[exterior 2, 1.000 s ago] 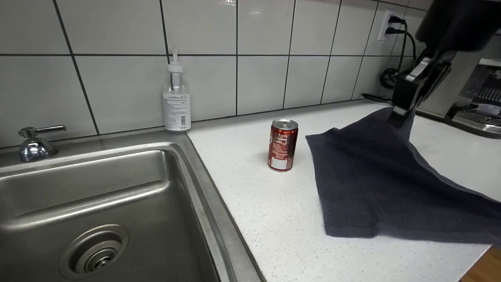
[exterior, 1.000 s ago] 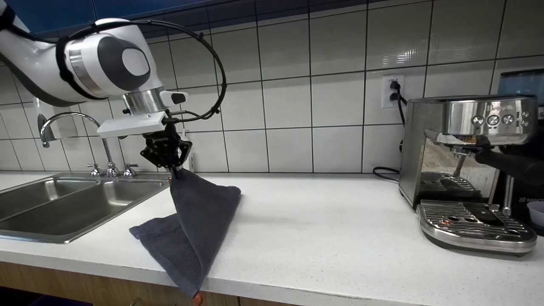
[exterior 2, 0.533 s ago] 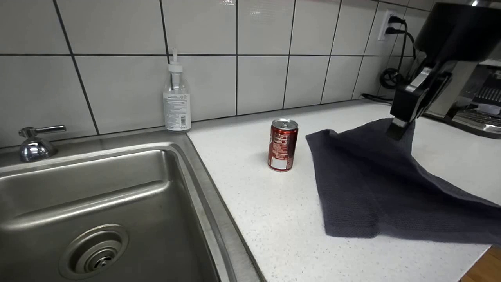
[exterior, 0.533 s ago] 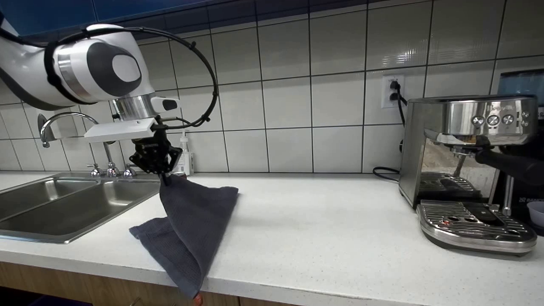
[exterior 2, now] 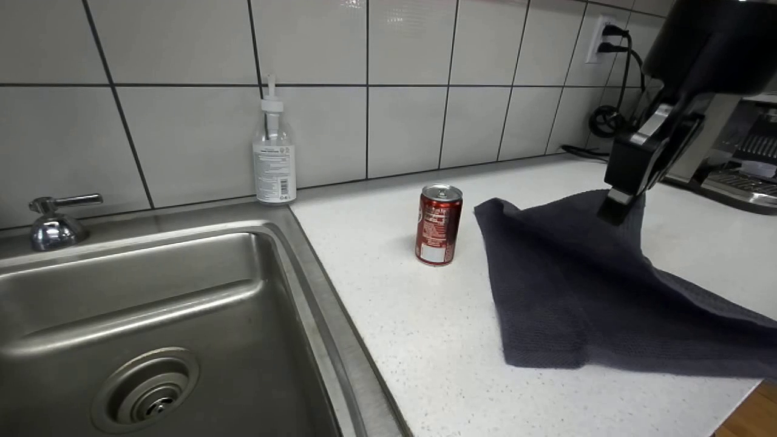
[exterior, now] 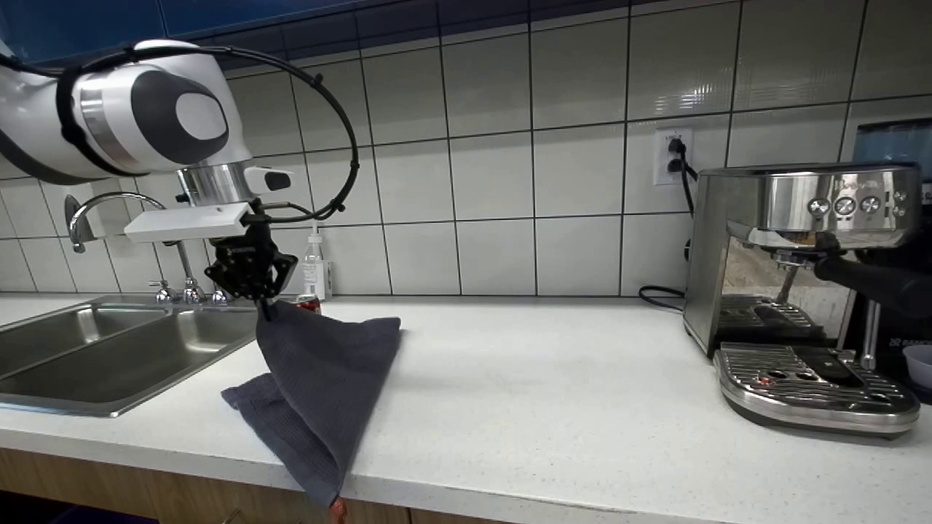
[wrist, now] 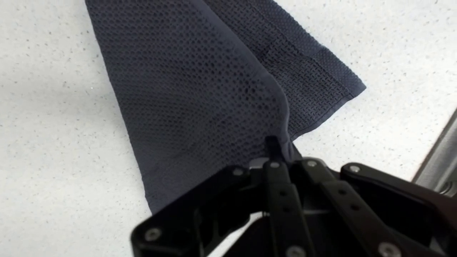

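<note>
Gripping a raised part of the dark slate-grey, waffle-textured cloth towel, the black metal two-fingered gripper points down over the white speckled countertop. Its fingertips are drawn close together, with only the pinched fabric between them as far as the wrist view shows. The towel slopes up from the counter in a tented fold to that pinch, while the rest spreads over the surface and, in an exterior view, one corner hangs over the counter's front edge. Near the towel but apart from it, a small red-and-silver metal can stands upright between it and the brushed stainless-steel sink. A clear plastic pump bottle with a white label stands at the sink's back corner, by the pale-tiled wall. Well off to the right in an exterior view, a boxy polished-steel espresso machine stands on the counter, and a white wall outlet with black plugs is set in the tiles nearby.
</note>
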You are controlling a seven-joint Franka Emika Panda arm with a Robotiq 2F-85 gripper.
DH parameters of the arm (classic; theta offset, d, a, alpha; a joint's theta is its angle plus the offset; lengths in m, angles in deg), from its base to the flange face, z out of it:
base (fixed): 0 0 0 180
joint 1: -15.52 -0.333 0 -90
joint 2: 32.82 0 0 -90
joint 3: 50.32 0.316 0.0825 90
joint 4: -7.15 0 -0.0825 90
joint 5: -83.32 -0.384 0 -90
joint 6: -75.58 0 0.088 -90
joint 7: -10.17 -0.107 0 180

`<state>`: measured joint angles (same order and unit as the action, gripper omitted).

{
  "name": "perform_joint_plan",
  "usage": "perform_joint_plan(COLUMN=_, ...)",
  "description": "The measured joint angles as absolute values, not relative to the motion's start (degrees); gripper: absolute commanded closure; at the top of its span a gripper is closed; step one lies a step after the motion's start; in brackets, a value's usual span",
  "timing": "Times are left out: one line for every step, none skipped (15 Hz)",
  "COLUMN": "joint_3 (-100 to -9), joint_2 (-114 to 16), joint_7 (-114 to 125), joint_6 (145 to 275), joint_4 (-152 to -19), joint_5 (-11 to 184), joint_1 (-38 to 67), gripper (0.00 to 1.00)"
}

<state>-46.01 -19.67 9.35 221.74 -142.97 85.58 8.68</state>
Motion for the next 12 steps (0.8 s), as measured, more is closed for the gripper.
perform_joint_plan(joint_3=-45.8, joint_2=-19.7, joint_7=9.3, joint_6=221.7, joint_4=-143.1, joint_5=85.6, joint_1=8.7, gripper=0.99)
perform_joint_plan(joint_3=-45.5, joint_2=-19.7, joint_7=9.3, joint_6=221.7, joint_4=-143.2, joint_5=85.6, joint_1=8.7, gripper=0.99)
perform_joint_plan(joint_3=-45.3, joint_2=-19.7, joint_7=9.2, joint_6=221.8, joint_4=-143.3, joint_5=85.6, joint_1=8.6, gripper=0.99)
perform_joint_plan(joint_3=-45.0, joint_2=-19.7, joint_7=9.1, joint_6=221.8, joint_4=-143.5, joint_5=85.6, joint_1=8.6, gripper=0.99)
perform_joint_plan(joint_3=-44.7, joint_2=-19.7, joint_7=8.8, joint_6=221.8, joint_4=-143.6, joint_5=85.6, joint_1=8.4, gripper=0.99)
perform_joint_plan(joint_3=-44.4, joint_2=-19.7, joint_7=8.5, joint_6=221.8, joint_4=-143.7, joint_5=85.6, joint_1=8.2, gripper=0.99)
perform_joint_plan(joint_3=-44.1, joint_2=-19.7, joint_7=8.0, joint_6=221.8, joint_4=-143.8, joint_5=85.6, joint_1=8.1, gripper=0.99)
perform_joint_plan(joint_3=-43.7, joint_2=-19.8, joint_7=7.5, joint_6=221.8, joint_4=-143.9, joint_5=85.6, joint_1=7.9, gripper=0.99)
perform_joint_plan(joint_3=-43.2, joint_2=-19.8, joint_7=6.9, joint_6=221.8, joint_4=-144.0, joint_5=85.6, joint_1=7.8, gripper=0.99)
perform_joint_plan(joint_3=-42.8, joint_2=-19.9, joint_7=6.4, joint_6=221.8, joint_4=-144.0, joint_5=85.6, joint_1=7.7, gripper=0.99)
perform_joint_plan(joint_3=-42.5, joint_2=-20.0, joint_7=5.9, joint_6=221.8, joint_4=-144.0, joint_5=85.6, joint_1=7.6, gripper=0.99)
perform_joint_plan(joint_3=-42.2, joint_2=-20.1, joint_7=5.4, joint_6=221.8, joint_4=-144.0, joint_5=85.6, joint_1=7.4, gripper=0.99)
